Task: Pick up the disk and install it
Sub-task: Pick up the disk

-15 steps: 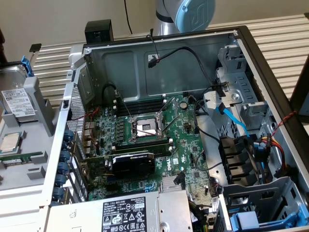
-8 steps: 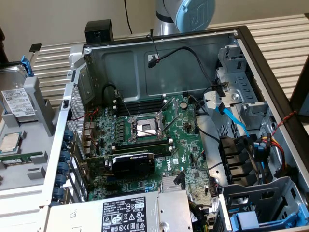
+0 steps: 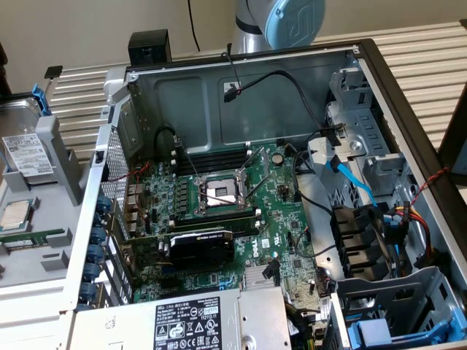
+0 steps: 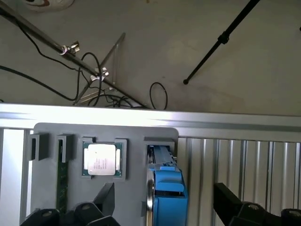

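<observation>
my claw (image 4: 161,195) is spread wide and holds nothing. the disk (image 4: 168,202) stands on its thin edge in a slot of the grey tray (image 4: 108,132), right in the gap between my two fingers (image 4: 101,202), one finger off each broad face. i see bare space on both sides, so i judge i am not touching it. its blue frame faces me, and its long axis runs straight away from my wrist, across the line from finger to finger. that is the lie a squeeze on the flat faces calls for. just beside it on the same tray sits the small square chip (image 4: 102,159), in its own pocket and apart from my fingers. in the exterior view the disk (image 3: 22,124) is at the far left, outside the open computer case (image 3: 219,95), and the tray (image 3: 62,153) props it up beside the case's wall.
</observation>
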